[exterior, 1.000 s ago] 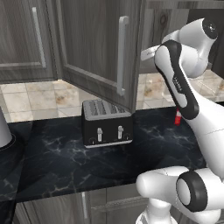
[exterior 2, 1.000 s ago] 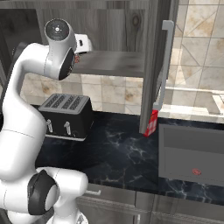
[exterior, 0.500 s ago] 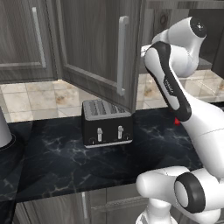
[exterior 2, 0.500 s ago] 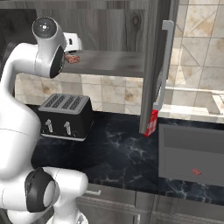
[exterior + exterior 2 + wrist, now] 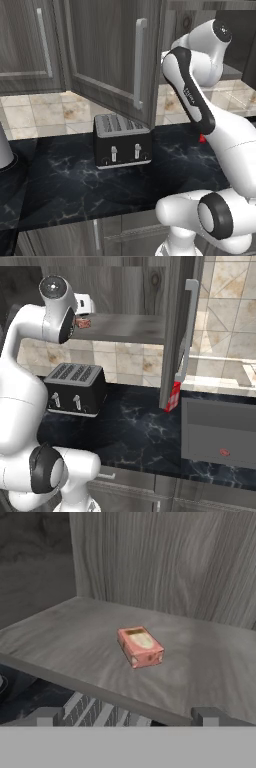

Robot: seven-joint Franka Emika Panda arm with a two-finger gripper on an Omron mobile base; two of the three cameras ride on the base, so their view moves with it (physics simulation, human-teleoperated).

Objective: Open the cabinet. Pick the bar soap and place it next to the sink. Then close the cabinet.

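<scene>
The end effector (image 5: 125, 716) gapes wide at six o'clock of the bar soap (image 5: 140, 646); coming in shallow, it could probably shove the block deeper along the shelf (image 5: 210, 662).

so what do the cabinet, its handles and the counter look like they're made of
Cabinet: dark grey-brown wood, judging by the streaky grain, matte. Handles: seemingly brushed metal, pale silver bars with soft shine. Counter: black stone, perhaps marble, given its white veining and slight gloss.

Cabinet (image 5: 107, 47): dark grey-brown wood grain, silver handles, pale grey shelf (image 5: 200, 667). Bar soap (image 5: 140, 646): tan-pink. Toaster (image 5: 121, 141): black. Countertop (image 5: 135, 431): black marbled. Bottle (image 5: 173, 396): red, apparently with white.
</scene>
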